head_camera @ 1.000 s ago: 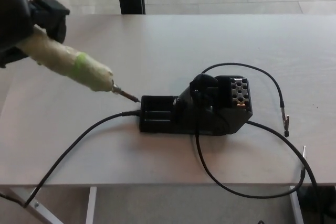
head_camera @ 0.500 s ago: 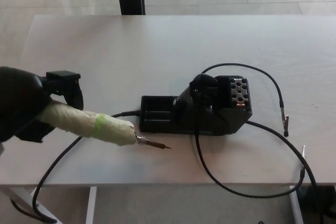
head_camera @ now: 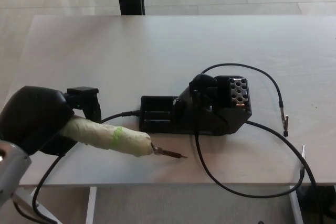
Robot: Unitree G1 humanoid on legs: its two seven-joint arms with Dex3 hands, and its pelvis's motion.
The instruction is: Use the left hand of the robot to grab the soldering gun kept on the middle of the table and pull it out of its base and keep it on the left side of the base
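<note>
- The soldering gun [head_camera: 113, 138], its handle wrapped in pale tape with a green band, is lying out of its base [head_camera: 197, 111], low over the table [head_camera: 157, 51] near the front edge, to the left of the base; its metal tip [head_camera: 170, 153] is pointing right, just in front of the base's left end.
- The left hand [head_camera: 44, 120] is grasping the handle's rear end, fingers clenched round it.
- A black cable [head_camera: 79, 142] is trailing from the base's left end down past the handle, off the table edge.

Left hand [head_camera: 44, 121] grips soldering gun [head_camera: 113, 138] — left of base [head_camera: 197, 111].
</note>
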